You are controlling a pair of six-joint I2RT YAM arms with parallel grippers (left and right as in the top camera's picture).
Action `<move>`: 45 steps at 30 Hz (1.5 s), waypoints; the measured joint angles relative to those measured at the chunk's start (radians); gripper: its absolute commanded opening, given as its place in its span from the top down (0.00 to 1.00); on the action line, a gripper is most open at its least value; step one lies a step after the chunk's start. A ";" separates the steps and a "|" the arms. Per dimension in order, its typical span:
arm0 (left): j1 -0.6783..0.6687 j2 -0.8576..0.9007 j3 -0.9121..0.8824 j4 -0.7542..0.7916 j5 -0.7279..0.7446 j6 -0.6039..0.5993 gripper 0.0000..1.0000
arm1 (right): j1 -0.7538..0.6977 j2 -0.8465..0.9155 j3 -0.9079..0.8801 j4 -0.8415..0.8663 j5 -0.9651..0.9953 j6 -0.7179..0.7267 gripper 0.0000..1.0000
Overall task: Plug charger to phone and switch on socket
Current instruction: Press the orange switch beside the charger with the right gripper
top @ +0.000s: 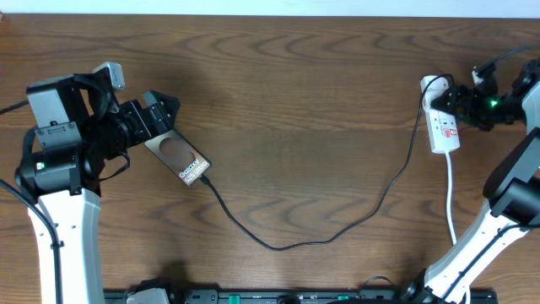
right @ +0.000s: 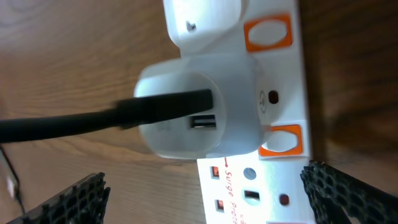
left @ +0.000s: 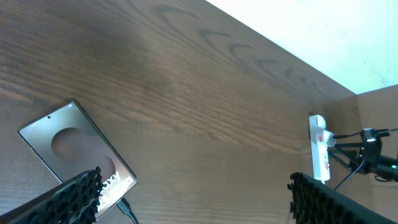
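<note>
Left end effector (left: 196,199), right end effector (right: 208,196): jaws wide apart.

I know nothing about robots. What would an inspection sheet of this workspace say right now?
Surface: brown wood-grain table.
Job's things: phone lies flat at the left. The socket lies at the right, with a white adapter plugged in and orange switches beside it.
Clutter: nothing seen.
Grippers: left end effector is open by the phone. The right end effector is open, close over the socket.
Cables: charger runs from the adapter across the table to the phone's lower end. The socket's white cord runs toward the front edge.
Surroundings: pale wall beyond the table, black rail along the front.
</note>
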 measured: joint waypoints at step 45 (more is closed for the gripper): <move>0.000 0.032 0.000 -0.020 0.000 0.000 0.05 | 0.042 0.000 0.003 0.054 0.006 0.025 0.01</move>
